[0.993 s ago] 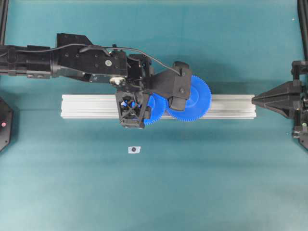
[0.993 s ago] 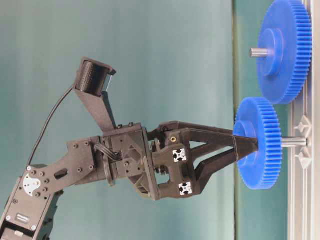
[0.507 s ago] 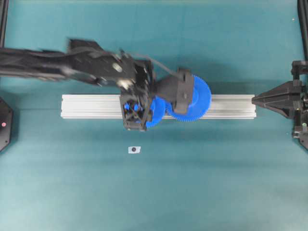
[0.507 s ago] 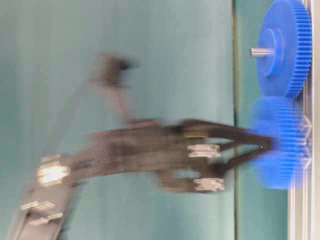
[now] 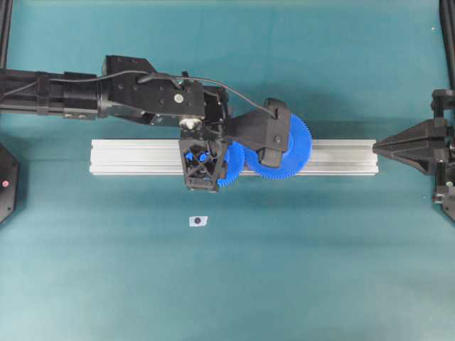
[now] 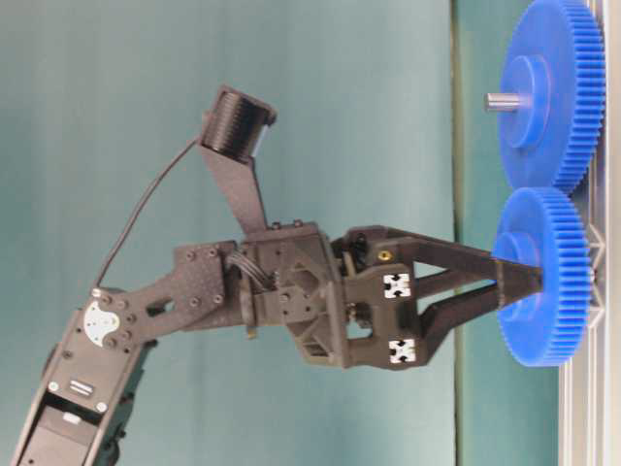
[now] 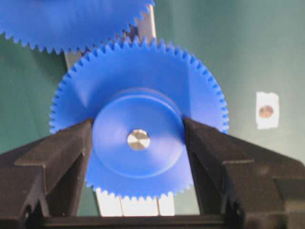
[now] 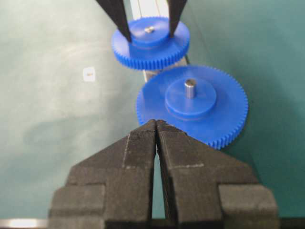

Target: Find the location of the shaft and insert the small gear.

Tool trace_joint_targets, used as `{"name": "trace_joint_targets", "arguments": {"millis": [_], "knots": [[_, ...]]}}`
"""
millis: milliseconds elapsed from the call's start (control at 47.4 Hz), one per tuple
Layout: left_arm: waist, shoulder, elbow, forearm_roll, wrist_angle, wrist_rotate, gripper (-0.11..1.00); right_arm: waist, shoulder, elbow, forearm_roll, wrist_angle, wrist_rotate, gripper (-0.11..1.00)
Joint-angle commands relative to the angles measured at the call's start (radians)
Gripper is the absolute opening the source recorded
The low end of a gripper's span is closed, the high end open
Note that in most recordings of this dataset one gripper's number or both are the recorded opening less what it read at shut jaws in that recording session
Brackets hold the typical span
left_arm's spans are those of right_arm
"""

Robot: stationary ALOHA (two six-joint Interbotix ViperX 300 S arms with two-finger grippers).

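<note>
A matte teal cloth covers the table (image 5: 298,270), with a ribbed silvery aluminium rail (image 5: 135,158) lying left to right across its middle. On the rail sits the small gear (image 7: 138,138), a blue plastic finely toothed disc with a smooth raised hub; the shaft (image 7: 138,139), a silvery pin end, shows in its centre hole. The black left gripper (image 7: 138,143) clamps that hub between its two fingers. Just right, teeth meeting, lies a wider blue gear (image 8: 191,105) with a grey pin. The right gripper (image 8: 157,125) hovers pinched together at the rail's right end, holding nothing. A small white tag (image 5: 198,221) lies nearer.
</note>
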Motion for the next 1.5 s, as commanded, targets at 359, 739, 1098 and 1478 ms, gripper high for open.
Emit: {"name": "trace_joint_targets", "arguments": {"millis": [359,739,1098,1478], "knots": [[0.008,-0.023,-0.048,0.006,0.028,-0.005,0.80,-0.002,0.005,-0.011,0.000,-0.005,0.009,0.05],[0.006,-0.026,-0.092,0.006,0.029,-0.005,0.77,-0.003,0.005,-0.011,0.000,-0.005,0.009,0.05],[0.005,-0.064,-0.092,0.006,0.034,-0.009,0.77,-0.003,0.005,-0.009,0.000,-0.005,0.009,0.05],[-0.002,-0.091,-0.094,0.006,0.069,-0.012,0.77,-0.006,0.006,-0.009,0.000,-0.006,0.009,0.05]]}}
